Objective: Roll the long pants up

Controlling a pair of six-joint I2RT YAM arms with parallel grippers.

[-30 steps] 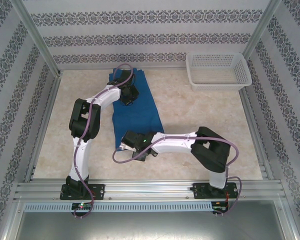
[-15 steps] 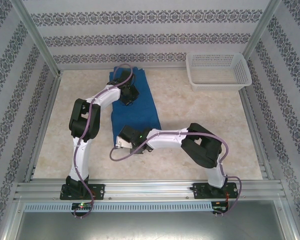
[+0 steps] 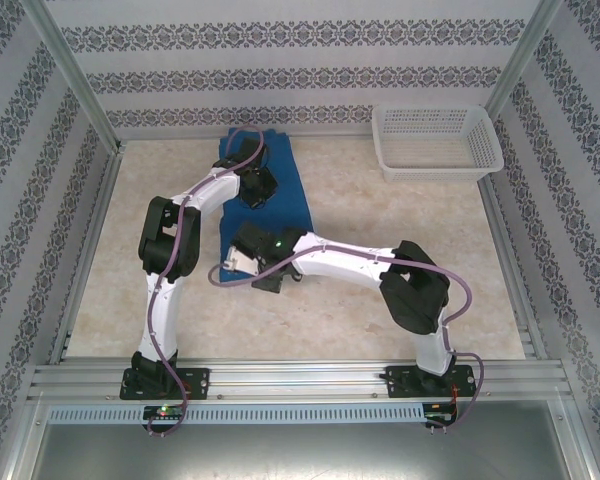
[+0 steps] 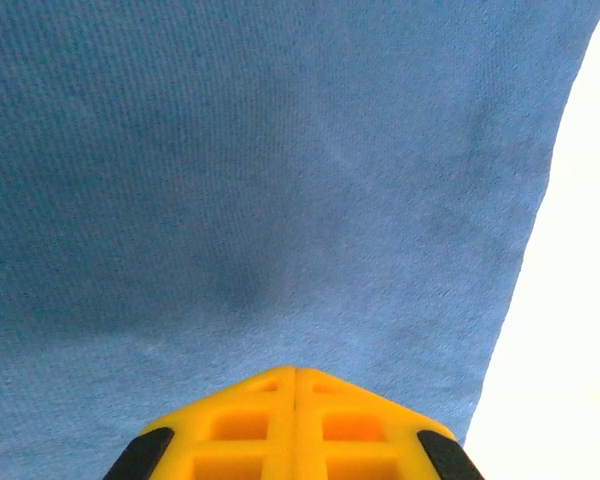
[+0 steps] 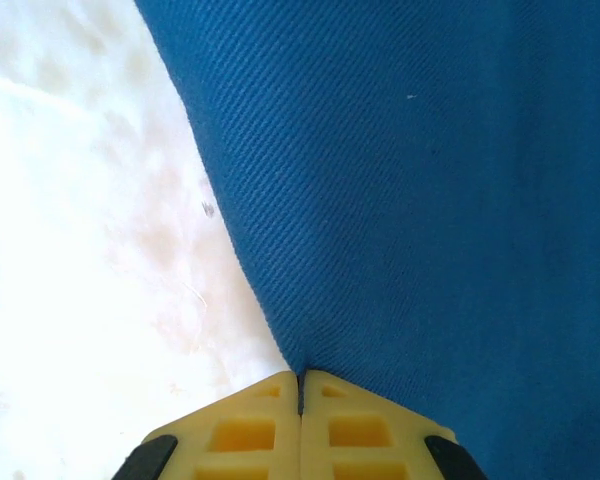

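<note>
Right gripper [image 5: 300, 378]: fingers pressed together, pinching an edge of the long pants [image 5: 430, 200] low over the table [image 5: 70, 250]. I see its forearm stretched leftward across the table from a bent elbow above its base.

Left gripper [image 4: 296, 372]: fingers pressed together, tips at the blue cloth; I cannot tell if any is pinched. That arm folds at the elbow and reaches the pants' far half.

The pants lie left of centre, toward the back wall.
</note>
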